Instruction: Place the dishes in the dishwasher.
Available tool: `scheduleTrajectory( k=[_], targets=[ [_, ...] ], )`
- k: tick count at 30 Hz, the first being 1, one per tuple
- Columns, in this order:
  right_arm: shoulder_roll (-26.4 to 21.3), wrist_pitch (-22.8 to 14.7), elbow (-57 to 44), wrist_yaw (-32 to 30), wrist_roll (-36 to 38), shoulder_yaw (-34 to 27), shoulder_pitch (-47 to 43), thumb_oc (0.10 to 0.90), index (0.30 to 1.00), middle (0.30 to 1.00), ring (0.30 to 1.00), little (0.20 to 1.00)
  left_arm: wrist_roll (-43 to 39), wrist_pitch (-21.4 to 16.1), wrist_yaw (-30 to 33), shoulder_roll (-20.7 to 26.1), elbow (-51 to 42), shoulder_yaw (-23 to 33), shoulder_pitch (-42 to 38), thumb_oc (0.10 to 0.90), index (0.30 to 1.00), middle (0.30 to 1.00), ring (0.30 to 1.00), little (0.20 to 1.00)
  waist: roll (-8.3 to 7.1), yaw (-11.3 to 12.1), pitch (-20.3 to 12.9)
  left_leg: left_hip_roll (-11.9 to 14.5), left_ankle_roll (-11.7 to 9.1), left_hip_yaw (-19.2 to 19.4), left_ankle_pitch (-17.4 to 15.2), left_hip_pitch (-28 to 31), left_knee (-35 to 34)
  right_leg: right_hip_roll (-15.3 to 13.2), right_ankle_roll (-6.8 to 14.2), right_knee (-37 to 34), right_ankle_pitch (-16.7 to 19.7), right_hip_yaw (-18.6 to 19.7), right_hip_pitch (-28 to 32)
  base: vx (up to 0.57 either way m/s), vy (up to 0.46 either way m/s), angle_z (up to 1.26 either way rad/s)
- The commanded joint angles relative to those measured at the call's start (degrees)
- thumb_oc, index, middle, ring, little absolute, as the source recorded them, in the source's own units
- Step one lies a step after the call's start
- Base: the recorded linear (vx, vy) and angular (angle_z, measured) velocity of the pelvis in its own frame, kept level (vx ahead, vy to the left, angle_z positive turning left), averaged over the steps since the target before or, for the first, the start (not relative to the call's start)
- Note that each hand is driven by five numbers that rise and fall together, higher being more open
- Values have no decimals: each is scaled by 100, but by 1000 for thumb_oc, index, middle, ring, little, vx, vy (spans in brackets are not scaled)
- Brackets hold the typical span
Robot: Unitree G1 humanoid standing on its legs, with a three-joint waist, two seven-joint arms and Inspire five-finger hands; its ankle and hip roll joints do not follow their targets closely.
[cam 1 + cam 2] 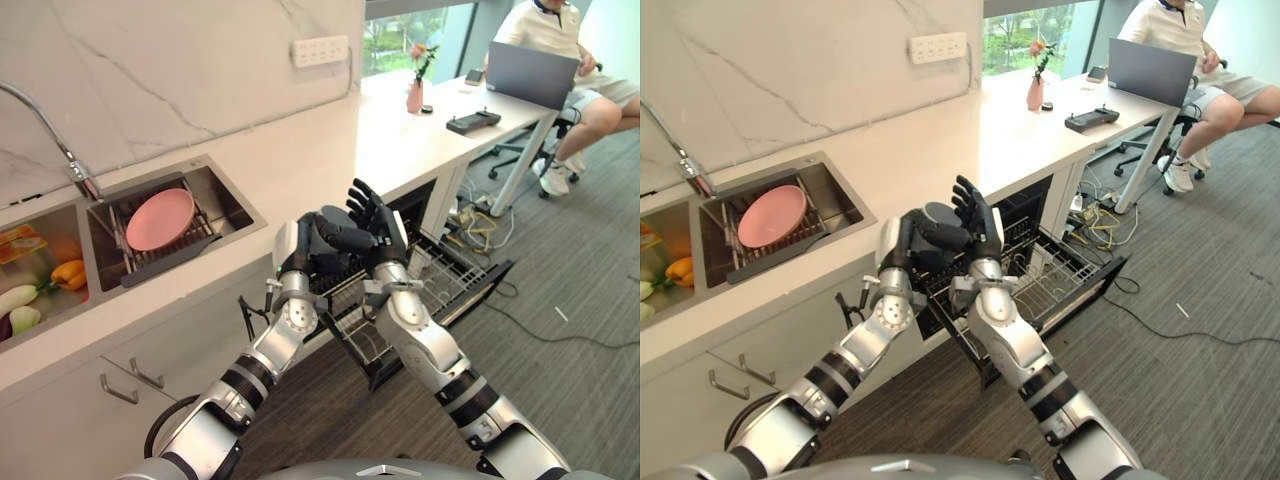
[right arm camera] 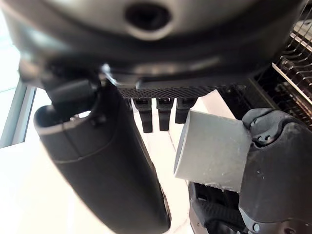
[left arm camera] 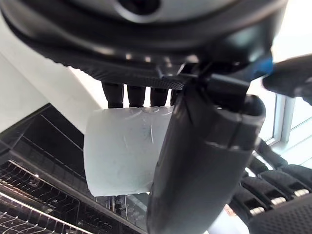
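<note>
Left hand [image 3: 204,146] with cup [image 3: 122,151] above dishwasher rack [image 1: 440,280]

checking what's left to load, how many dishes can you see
2. A pink plate stands tilted in the sink rack. A pale cup is held in the left hand, above the open dishwasher rack. Others may be hidden.

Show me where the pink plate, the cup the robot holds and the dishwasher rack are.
pink plate [image 1: 160,219], left eye view, its face.
white cup [image 3: 122,148], left wrist view, its side wall.
dishwasher rack [image 1: 460,275], left eye view, bare wire grid.
</note>
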Motion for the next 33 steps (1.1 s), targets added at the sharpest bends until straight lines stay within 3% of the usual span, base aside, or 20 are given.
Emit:
scheduleTrajectory(
  k=[1, 8, 20, 33],
  targets=[
    [616, -455, 57, 146, 465, -68, -998, 800, 900, 900, 900, 900, 1042, -463, 192, -214, 116, -552, -1751, 400, 300, 300, 300, 300, -52, 70, -81, -7, -59, -91, -496, 108, 49, -341, 457, 79, -472, -396, 237, 0, 0, 0],
    [888, -502, 97, -116, 511, -49, -785, 800, 900, 900, 900, 900, 1544, -296, 357, -200, 495, -573, -1928, 400, 300, 300, 300, 300, -29, 5, -94, -8, -68, -89, -493, 124, 49, -342, 455, 85, -486, -436, 246, 0, 0, 0],
    [1045, -822, -554, -369, 84, 56, -383, 800, 900, 900, 900, 900, 1488, -247, 678, 11, 74, -436, -1602, 400, 300, 300, 300, 300, 65, -44, -87, 5, -61, -28, -493, 178, 49, -332, 454, 82, -508, -395, 233, 0, 0, 0],
    [1088, -879, -1276, -215, 692, 570, -104, 800, 900, 900, 900, 900, 1759, -90, 714, 191, 94, -335, -1755, 400, 300, 300, 300, 300, 100, -163, -117, -6, -78, 49, -502, 225, 49, -322, 445, 78, -492, -368, 239, 1, 2, -2]
  ],
)
